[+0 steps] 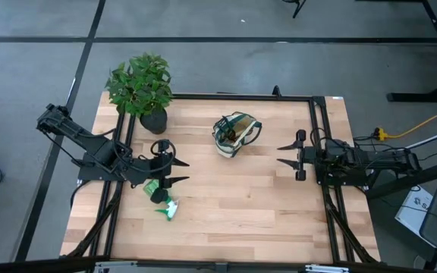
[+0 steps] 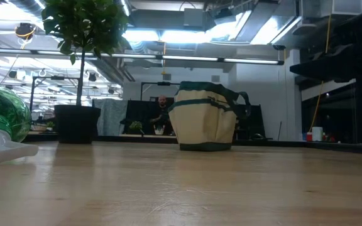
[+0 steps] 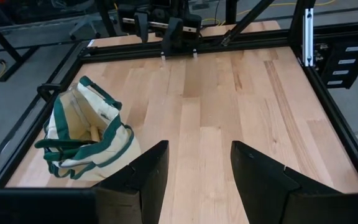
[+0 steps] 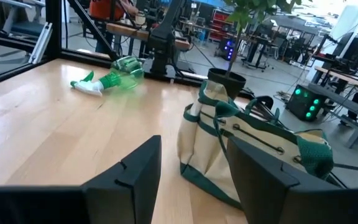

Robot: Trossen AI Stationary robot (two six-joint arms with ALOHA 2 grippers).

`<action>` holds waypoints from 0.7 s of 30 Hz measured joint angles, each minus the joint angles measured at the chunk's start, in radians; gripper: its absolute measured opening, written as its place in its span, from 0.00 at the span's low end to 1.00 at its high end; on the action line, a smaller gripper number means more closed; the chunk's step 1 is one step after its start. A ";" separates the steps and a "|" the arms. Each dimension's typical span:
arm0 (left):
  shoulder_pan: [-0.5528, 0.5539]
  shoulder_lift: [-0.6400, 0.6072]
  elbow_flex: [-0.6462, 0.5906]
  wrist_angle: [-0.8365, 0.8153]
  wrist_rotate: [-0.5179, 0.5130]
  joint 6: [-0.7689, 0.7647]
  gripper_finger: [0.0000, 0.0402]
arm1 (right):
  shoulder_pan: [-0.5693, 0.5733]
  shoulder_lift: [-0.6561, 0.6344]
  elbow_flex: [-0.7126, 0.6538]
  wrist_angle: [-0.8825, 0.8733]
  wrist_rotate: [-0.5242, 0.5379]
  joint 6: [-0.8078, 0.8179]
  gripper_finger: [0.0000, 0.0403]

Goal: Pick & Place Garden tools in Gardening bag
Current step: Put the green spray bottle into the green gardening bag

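— Where is the gardening bag (image 1: 236,134) found?
— It is stood upright near the table's (image 1: 279,220) far edge, about midway along it, with a potted plant (image 1: 143,89) set at the far left corner.

— And what lies nearby?
— A green spray bottle (image 1: 163,201) is laid on its side by the left edge, just beside the left gripper (image 1: 174,171), whose fingers are partly open and empty. The right gripper (image 1: 284,154) is held partly open too, by the right edge. Nothing is placed between it and the bag.

A leafy plant (image 1: 139,82) in a black pot (image 1: 153,121) is seen at the upper left of the wooden worktop (image 1: 234,205). A person (image 2: 161,107) is seen in the room behind, centre of the low view.
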 joint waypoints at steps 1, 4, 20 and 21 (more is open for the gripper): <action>0.000 0.000 0.000 0.000 0.000 0.000 0.42 | 0.000 0.000 0.000 0.000 0.000 0.000 0.46; 0.000 0.000 0.000 0.004 0.000 0.000 0.42 | 0.000 0.000 0.000 0.000 0.000 0.000 0.46; 0.000 0.000 0.000 0.080 0.003 -0.028 0.42 | 0.000 0.000 0.000 0.000 0.000 0.000 0.46; 0.000 0.000 0.000 0.066 0.014 -0.039 0.42 | 0.000 0.000 0.000 0.000 0.000 0.000 0.46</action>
